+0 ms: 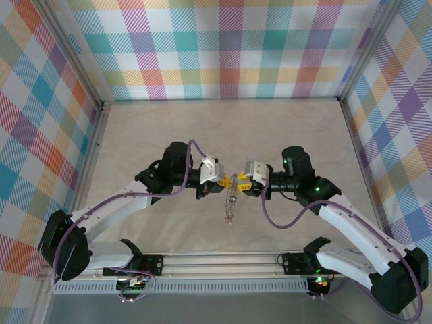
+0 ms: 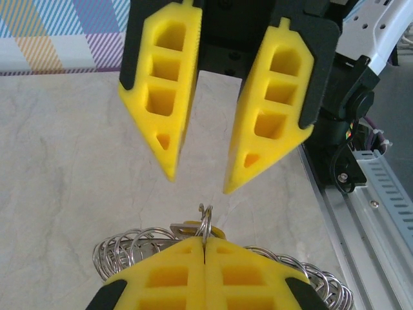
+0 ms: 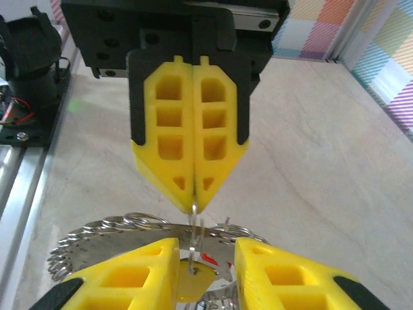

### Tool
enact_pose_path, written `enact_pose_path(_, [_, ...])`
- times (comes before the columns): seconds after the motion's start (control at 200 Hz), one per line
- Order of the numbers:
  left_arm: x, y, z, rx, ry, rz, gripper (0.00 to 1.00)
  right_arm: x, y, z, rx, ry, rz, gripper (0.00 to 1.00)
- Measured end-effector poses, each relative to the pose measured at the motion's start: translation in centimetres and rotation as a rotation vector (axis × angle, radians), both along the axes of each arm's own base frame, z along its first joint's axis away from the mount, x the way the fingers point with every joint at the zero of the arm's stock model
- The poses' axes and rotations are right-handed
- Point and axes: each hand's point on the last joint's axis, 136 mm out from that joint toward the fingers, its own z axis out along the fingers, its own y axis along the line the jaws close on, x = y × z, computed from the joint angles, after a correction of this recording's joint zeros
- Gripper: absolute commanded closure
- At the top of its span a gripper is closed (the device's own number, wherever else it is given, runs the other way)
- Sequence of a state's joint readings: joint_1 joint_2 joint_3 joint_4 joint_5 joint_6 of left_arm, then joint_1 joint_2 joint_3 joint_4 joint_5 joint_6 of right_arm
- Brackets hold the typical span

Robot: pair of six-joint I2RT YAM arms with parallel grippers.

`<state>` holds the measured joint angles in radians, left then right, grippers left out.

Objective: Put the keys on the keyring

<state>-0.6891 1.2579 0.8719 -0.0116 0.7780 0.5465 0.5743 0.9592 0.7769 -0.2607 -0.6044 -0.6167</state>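
Observation:
My left gripper (image 1: 223, 179) is shut on a thin wire ring of the keyring (image 2: 206, 219), held above the table. The keyring's silvery coils (image 2: 129, 248) spread to both sides behind the pads and hang as a chain (image 1: 231, 204) in the top view. My right gripper (image 3: 205, 248) faces it tip to tip and stands open, with its fingers (image 2: 171, 148) either side of that ring without clamping it. A yellow key head (image 3: 197, 284) hangs on the ring between the right fingers, and a bit of red key (image 3: 227, 265) shows beside it. The other keys are hidden.
Both arms meet over the middle of the beige marbled table (image 1: 169, 135). The metal rail (image 1: 223, 260) with the arm bases runs along the near edge. Plaid walls (image 1: 223, 47) close in the back and both sides.

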Motion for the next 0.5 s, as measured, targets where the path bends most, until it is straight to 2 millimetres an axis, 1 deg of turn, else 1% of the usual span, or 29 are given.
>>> enact_pose_path(0.105, [0.1,-0.1,0.3,-0.014,-0.005,0.004,1.0,-0.2,0.3,0.1,0.014,0.013,0.017,0.81])
enact_pose_path(0.4, [0.1,-0.2,0.3,-0.036,0.004,0.008,1.0,-0.2,0.4,-1.2,0.001,0.041,0.023,0.8])
enact_pose_path(0.5, [0.1,-0.2,0.1,-0.035,0.014,0.01,1.0,-0.3,0.3,-1.7,-0.004,0.051,0.023,0.77])
